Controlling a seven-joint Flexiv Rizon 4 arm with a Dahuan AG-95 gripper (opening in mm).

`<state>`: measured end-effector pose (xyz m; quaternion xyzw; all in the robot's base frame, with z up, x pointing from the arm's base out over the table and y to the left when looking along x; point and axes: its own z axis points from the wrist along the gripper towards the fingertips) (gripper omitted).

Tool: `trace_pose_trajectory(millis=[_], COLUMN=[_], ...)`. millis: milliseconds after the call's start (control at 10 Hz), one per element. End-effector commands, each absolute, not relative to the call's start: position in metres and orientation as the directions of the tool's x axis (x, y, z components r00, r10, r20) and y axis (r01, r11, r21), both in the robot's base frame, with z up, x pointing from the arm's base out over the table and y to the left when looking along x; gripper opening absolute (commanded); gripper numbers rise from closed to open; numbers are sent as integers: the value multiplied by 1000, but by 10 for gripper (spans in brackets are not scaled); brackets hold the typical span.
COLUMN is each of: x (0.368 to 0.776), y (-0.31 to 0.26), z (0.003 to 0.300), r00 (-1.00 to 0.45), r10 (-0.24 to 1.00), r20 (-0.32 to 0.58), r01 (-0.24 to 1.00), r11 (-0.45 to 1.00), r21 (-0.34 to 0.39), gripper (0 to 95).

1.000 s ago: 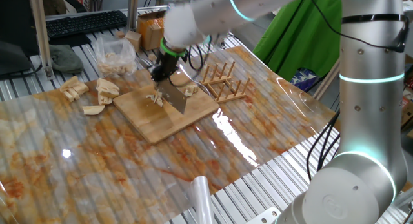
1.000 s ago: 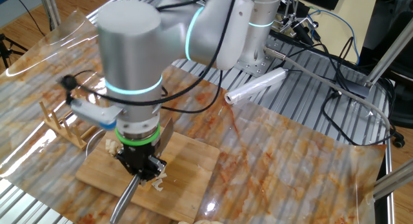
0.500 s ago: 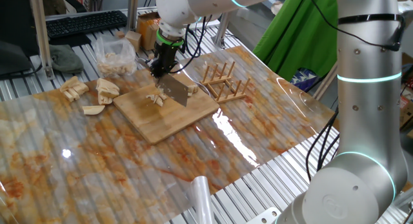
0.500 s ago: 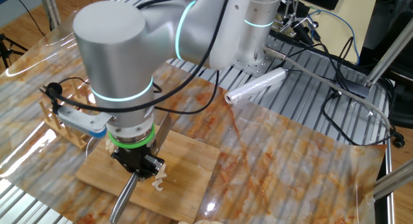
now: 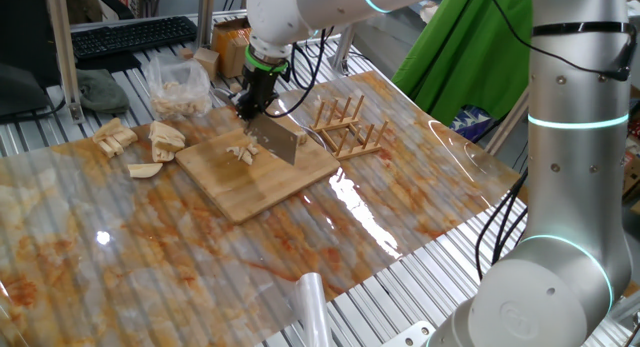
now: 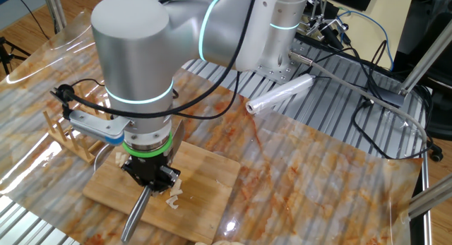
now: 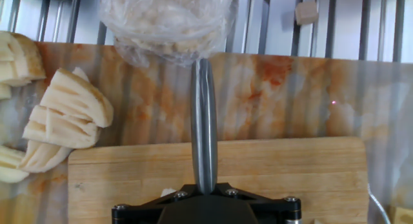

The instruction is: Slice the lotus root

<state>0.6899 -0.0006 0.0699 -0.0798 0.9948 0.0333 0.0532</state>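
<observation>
Gripping knife by steel handle, fingers clamped tight, gripper pointing down above cutting board. Blade raised clear of board, beside lotus root slices lying on wood. More cut root pieces on table left of board. Plastic bag beyond.

A wooden rack stands beside the cutting board.
</observation>
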Motion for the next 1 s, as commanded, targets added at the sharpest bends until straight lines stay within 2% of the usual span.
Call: trace_pose_trajectory(millis=[100, 500, 800, 1000], x=[690, 689, 686, 684], y=[-1, -3, 5, 3], z=[71, 63, 27, 34], r00=[-982, -980, -978, -983], r10=[-155, -159, -140, -138], r20=[-112, -117, -155, -122], r01=[-162, -167, -154, -147], r11=[985, 984, 984, 987], r21=[58, 63, 85, 70], gripper=[0, 0, 0, 0])
